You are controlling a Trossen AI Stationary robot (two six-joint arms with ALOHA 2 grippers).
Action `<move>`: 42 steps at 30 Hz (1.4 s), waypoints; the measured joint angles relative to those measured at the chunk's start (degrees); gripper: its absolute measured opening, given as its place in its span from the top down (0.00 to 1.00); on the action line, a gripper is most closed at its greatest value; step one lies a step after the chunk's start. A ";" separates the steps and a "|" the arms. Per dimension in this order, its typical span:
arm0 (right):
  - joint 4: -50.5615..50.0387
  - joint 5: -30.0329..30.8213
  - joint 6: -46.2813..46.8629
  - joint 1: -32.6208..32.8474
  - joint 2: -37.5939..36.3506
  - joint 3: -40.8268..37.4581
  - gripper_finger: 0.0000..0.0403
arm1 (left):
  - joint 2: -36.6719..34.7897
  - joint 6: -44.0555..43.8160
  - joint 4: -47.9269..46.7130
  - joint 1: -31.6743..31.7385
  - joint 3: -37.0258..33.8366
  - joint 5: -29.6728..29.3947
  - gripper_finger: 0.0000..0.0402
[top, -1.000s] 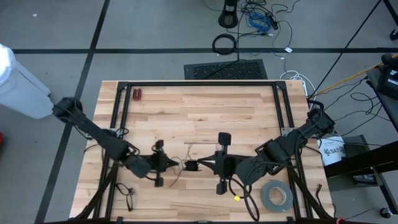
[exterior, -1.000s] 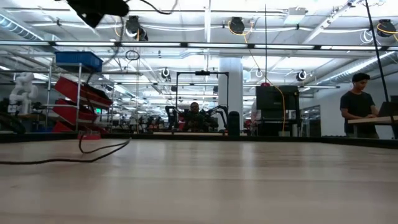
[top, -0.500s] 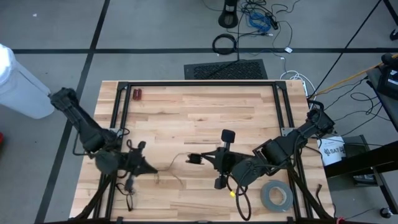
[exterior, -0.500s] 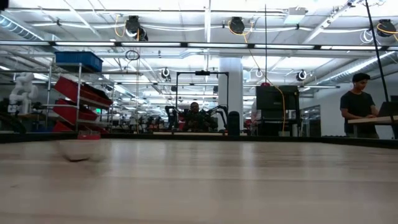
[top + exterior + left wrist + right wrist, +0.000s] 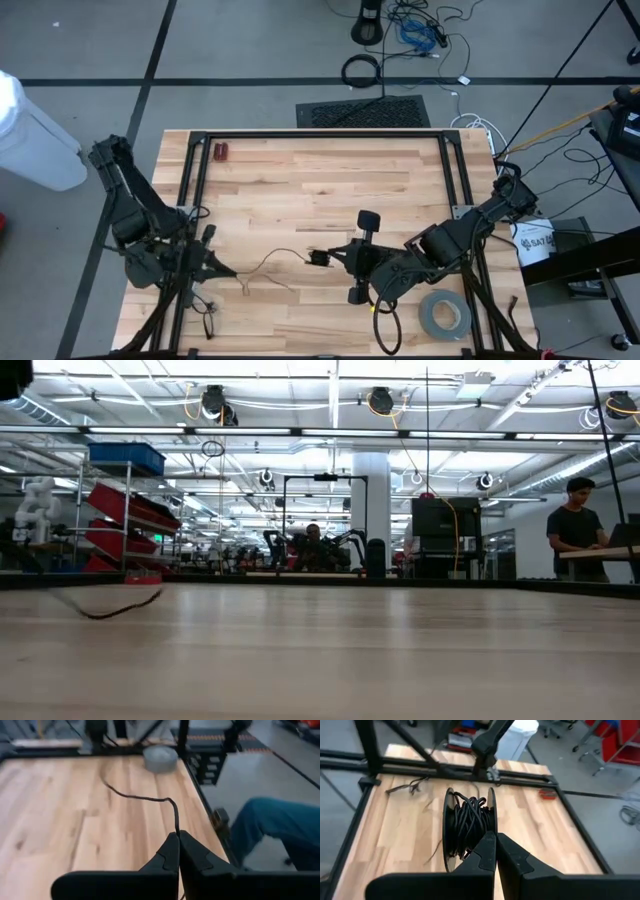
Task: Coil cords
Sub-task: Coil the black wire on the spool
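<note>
High view: the left gripper (image 5: 232, 271) sits at the bench's (image 5: 320, 170) left edge, jaws pressed together on the end of the thin black cord (image 5: 270, 258), which runs in a loose wavy line across the wood to the right gripper (image 5: 318, 259) near the bench's middle. A grey tape roll (image 5: 444, 314) lies beside the right arm

Low view: a dark stretch of the cord (image 5: 110, 607) hangs just above the bench at the left; a person (image 5: 578, 528) stands in the room beyond

Left wrist view: the jaws pinch the cord (image 5: 145, 797), which trails away over the wood toward the tape roll (image 5: 160, 758)

Right wrist view: the jaws are shut at the rim of a small spool (image 5: 468, 827) wound with black cord
</note>
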 joint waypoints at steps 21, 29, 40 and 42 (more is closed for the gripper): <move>4.28 -1.36 -2.69 -6.42 5.64 -0.02 1.00 | 0.07 25.86 17.64 0.84 8.96 -12.36 1.00; 16.41 -0.97 -8.03 -10.80 10.16 -0.02 1.00 | 6.47 36.17 33.50 7.60 8.96 -13.18 1.00; 21.92 -1.28 -13.71 -12.51 10.89 -0.02 1.00 | 17.97 38.50 37.08 13.63 8.96 -7.40 1.00; 22.19 -1.90 -14.23 -12.48 10.52 -0.02 1.00 | 19.67 37.76 36.97 14.65 8.96 -7.39 1.00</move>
